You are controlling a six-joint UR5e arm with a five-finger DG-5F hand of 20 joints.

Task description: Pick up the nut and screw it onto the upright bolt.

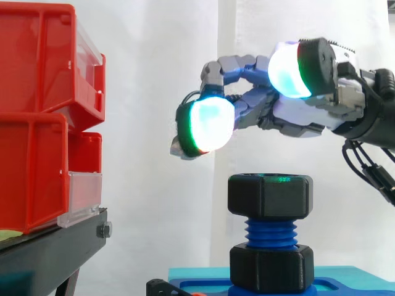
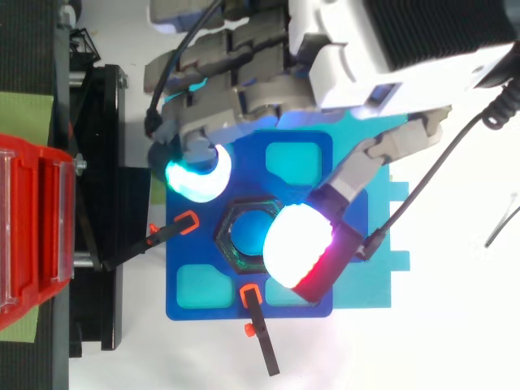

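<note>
- Right now your hand (image 1: 290,114) hangs above the nut (image 1: 269,196) and touches nothing. Its fingers (image 1: 210,126) are spread apart and hold nothing.
- From the side, you see one glowing pad up and to the left of the nut and another higher, near the wrist.
- From above, one pad lies over the nut's rim and another sits just beside its far corner.
- The black hex nut sits level on top of the upright blue bolt (image 1: 270,233). Bare threads show below it, down to a second black hex piece (image 1: 271,266) at the foot.
- The bolt stands in the middle of a blue plate (image 2: 180,307) with shallow pockets (image 2: 201,284) around it. The pockets you can see show their cyan floors.
- One black clamp (image 2: 162,234) with an orange tip reaches the plate's left edge, and a second clamp (image 2: 262,345) reaches its lower edge.
- The plate lies on a cyan board (image 2: 374,288) on the white worktop (image 2: 463,341).
- Red bins (image 1: 37,123) with clear fronts are stacked on a black stand (image 1: 49,246), well apart from the bolt. Their walls hide the insides, so you cannot tell what they hold.
</note>
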